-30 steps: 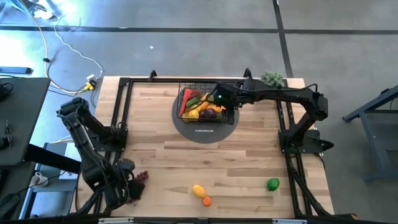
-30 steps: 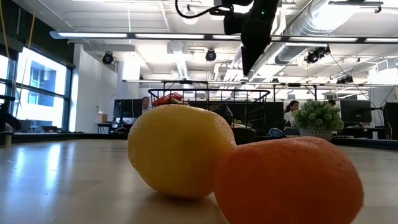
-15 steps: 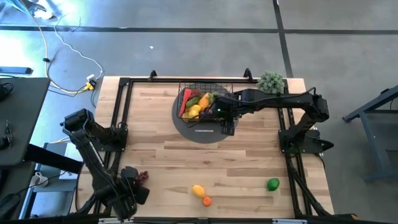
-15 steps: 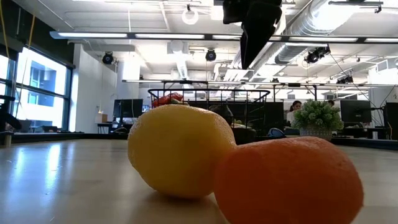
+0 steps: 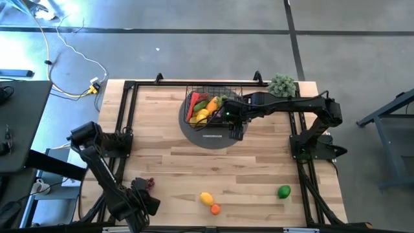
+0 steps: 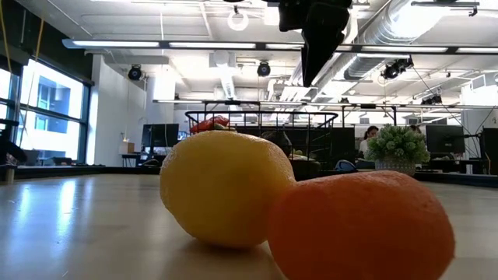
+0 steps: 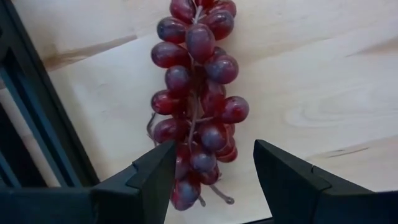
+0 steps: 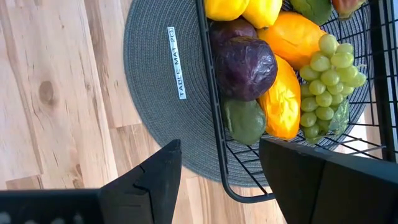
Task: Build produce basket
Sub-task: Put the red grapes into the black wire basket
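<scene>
Now the left end effector (image 7: 208, 180) lines up on the red grapes (image 7: 198, 93) at the surface's near left corner.
To grip well, it should drop straight down so both fingers bracket the cluster's stem, not loose berries. Its jaws stand open, holding nothing, the bunch's lower end between them. The right end effector (image 8: 221, 177) hovers open and empty over the black wire basket (image 5: 208, 105) on its round grey mat (image 5: 208, 136), already holding lemons, green grapes and a plum.

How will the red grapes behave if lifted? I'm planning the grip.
The grapes hang on thin stems, so the bunch will probably flop and swing. Round, glossy berries may slip between the left gripper jaws, which stand open around its end. Probably light.
</scene>
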Robot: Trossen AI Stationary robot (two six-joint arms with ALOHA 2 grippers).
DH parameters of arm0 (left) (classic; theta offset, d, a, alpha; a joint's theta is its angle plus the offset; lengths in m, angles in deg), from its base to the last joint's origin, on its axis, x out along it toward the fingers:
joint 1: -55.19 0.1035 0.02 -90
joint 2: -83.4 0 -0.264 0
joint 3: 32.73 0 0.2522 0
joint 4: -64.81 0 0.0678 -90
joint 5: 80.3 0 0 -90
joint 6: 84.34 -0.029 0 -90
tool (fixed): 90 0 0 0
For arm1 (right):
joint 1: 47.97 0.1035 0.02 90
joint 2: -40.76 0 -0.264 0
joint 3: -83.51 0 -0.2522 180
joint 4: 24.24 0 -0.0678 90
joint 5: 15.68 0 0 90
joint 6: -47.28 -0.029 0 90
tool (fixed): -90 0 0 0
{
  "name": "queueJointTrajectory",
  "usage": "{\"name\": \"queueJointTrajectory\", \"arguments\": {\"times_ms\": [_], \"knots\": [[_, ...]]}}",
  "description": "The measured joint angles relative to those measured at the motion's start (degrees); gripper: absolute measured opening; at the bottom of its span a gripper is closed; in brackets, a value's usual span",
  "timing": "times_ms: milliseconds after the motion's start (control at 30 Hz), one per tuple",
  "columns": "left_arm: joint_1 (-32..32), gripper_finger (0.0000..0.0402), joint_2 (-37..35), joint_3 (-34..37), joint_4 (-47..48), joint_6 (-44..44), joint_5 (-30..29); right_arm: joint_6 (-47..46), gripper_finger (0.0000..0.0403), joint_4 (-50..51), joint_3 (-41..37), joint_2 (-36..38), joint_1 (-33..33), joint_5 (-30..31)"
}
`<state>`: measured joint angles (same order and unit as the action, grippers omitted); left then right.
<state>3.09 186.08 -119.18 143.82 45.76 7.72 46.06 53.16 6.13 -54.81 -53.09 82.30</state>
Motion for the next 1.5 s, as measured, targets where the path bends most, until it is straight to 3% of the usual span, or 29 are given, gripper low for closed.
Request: {"name": "queueJointTrajectory", "arguments": {"times_ms": [700, 867, 1167, 1500], "knots": [[1.9, 0.0195, 7.9, 0.0, -0.8, -7.3, 3.4, 0.1, 0.0197, 0.7, 0.0, 0.0, 0.0, 0.0], [2.0, 0.0152, 8.4, 0.0, -0.8, -9.6, 3.3, 0.1, 0.0197, 0.9, 0.0, 0.0, 0.0, 0.0], [2.6, 0.0017, 8.5, 0.0, -0.7, -12.7, 3.0, -0.3, 0.0197, 1.0, 0.0, 0.0, 0.0, 0.0], [6.0, 0.0004, 7.3, 0.0, -4.1, -17.8, 3.0, -0.3, 0.0197, 1.3, 0.0, 0.0, -0.2, 0.0]]}}
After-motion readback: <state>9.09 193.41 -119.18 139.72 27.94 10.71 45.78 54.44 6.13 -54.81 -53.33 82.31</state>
